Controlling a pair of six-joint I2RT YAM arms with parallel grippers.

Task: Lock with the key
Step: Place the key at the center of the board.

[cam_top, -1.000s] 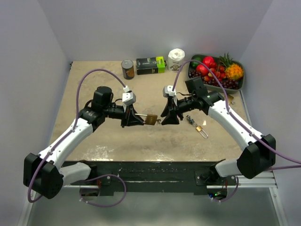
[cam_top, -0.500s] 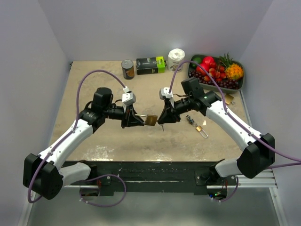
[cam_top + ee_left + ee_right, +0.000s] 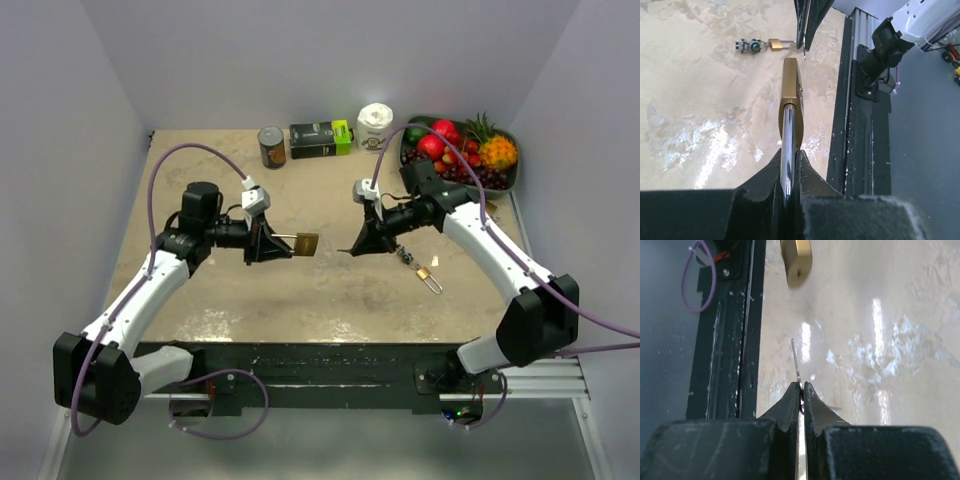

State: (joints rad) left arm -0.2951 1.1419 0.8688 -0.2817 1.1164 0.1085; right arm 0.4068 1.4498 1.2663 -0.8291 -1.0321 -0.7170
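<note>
My right gripper (image 3: 362,246) just clamped on the key (image 3: 796,362). My left gripper (image 3: 270,241) stays clamped on the padlock (image 3: 306,242), now farther ahead of its tip, so insertion needs re-approach.

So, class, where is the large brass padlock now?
Top view, just left of centre: the padlock is held by its shackle in the left gripper, opposite the key in the right gripper.

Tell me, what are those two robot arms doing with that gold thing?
The left gripper holds a brass padlock by its metal loop, up off the table. The right gripper pinches a thin key, pointed toward the padlock. There is a gap between them, so the key is not in the lock yet.
</note>
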